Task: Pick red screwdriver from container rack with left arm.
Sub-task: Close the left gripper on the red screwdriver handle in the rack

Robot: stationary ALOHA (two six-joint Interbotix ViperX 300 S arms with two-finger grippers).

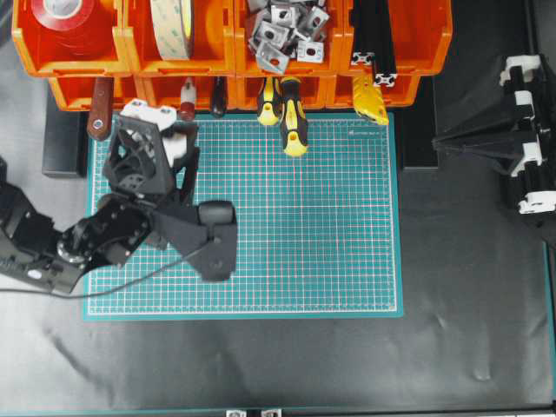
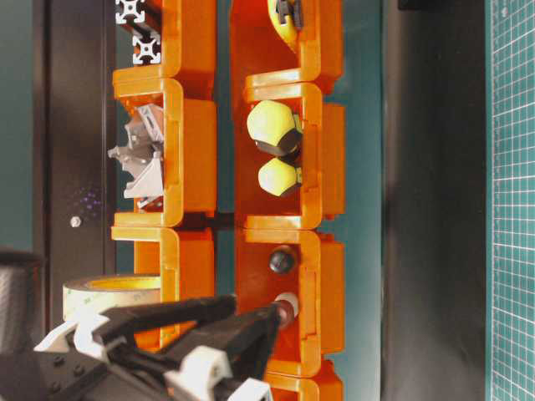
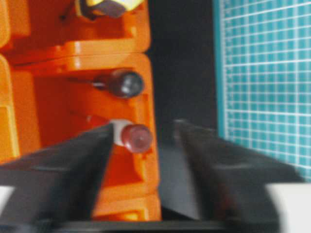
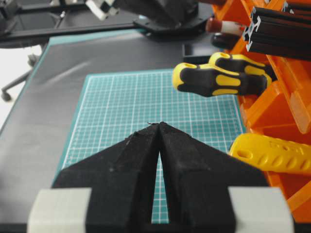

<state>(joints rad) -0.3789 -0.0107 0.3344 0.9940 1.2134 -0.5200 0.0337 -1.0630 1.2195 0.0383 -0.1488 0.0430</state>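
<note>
Screwdrivers hang handle-out along the front of the orange rack (image 1: 104,91), and the layout reads best from the left claw (image 1: 161,130) outward. To the claw's left sits a brown handle with a hole (image 1: 100,111). Directly ahead of its fingertips is the red screwdriver (image 1: 187,100), its rounded dark-red cap pointing toward the claw and its white band just behind the cap. In the left wrist view the cap (image 3: 136,137) shows end-on between the two spread fingers (image 3: 73,165), close beside the left one and farther from the right. The long axis runs from the cap straight back into the bin, so the claw faces the tool's butt end, not its side. Just to the claw's right, in the same bin, is a dark rounded handle (image 1: 218,97), then two yellow-and-black screwdrivers (image 1: 291,117) farther right.

The left claw stands open around the cap without pinching it. The right claw (image 4: 159,127), well apart at the far right, has its fingers pressed together on nothing. My judgement: the left arm is far nearer, and a slight shift leftward would centre the cap before closing.
</note>
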